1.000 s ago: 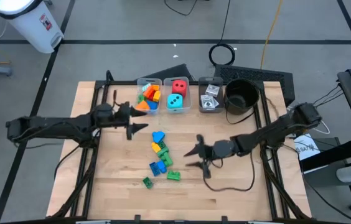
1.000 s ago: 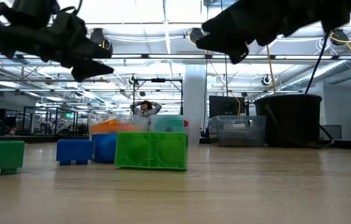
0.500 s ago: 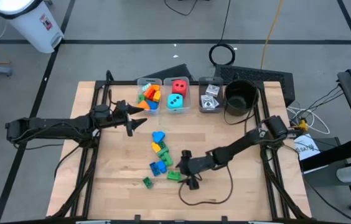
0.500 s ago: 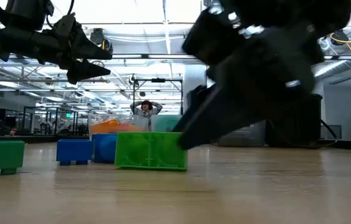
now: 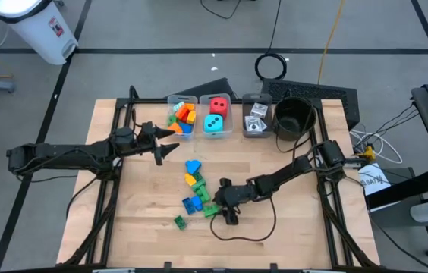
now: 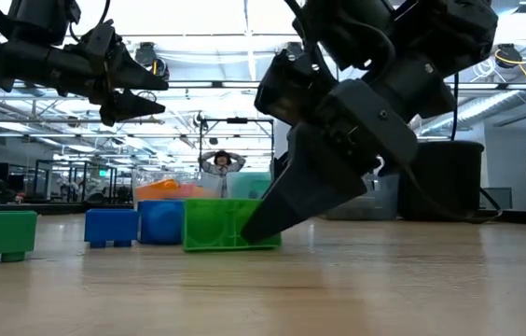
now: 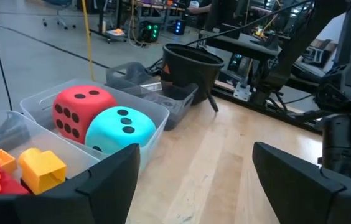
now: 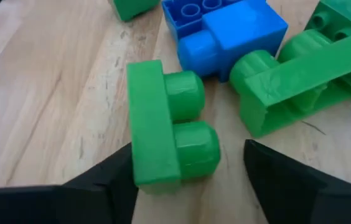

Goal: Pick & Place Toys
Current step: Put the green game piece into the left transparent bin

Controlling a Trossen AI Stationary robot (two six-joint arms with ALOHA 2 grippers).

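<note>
While the left gripper waits open by the bins, the open right gripper sits around a small green plastic brick on the table, so next it should squeeze and lift

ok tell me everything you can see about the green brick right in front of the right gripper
The green brick looks like glossy plastic: a flat slab with two round studs. It lies on its side on the wooden table, studs pointing sideways. The open right gripper straddles it, not yet closed. A blue brick and another green brick lie just beyond.
</note>
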